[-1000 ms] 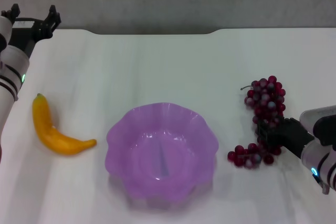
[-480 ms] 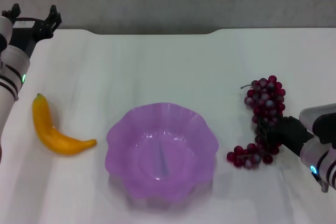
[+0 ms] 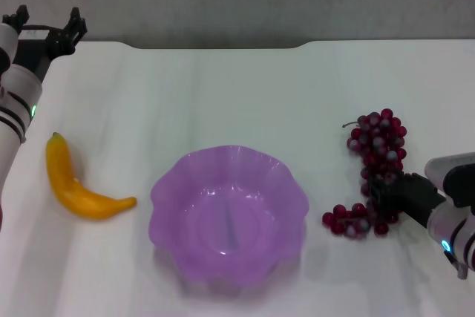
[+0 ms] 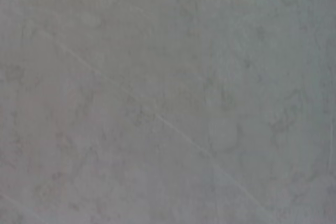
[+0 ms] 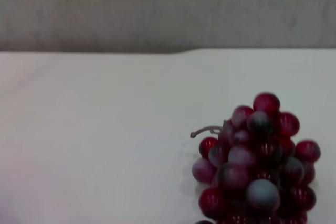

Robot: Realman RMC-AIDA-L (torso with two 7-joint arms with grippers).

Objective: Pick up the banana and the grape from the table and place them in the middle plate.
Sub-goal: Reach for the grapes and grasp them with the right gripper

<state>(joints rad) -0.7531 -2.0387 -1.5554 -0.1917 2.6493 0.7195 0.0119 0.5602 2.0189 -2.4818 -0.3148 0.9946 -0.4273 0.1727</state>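
Note:
The banana (image 3: 76, 190) lies on the table (image 3: 223, 94) at the left, curved, with nothing touching it. The purple middle plate (image 3: 159, 192) stands in the centre and holds nothing. The grape (image 3: 379, 137) bunch lies to the right of the plate; its upper end also fills the right wrist view as the grape (image 5: 252, 166). My right gripper (image 3: 387, 197) is shut on the bunch's lower middle, its dark fingers among the berries. My left gripper (image 3: 46, 24) is open and raised at the table's far left corner, well behind the banana.
A grey wall runs behind the table's far edge. The left wrist view shows only a plain grey surface. White tabletop lies between the banana, the plate and the grape.
The right gripper has shifted slightly toward me and to the right, and the grape bunch has shifted a little with it. The left arm, banana and plate have not moved.

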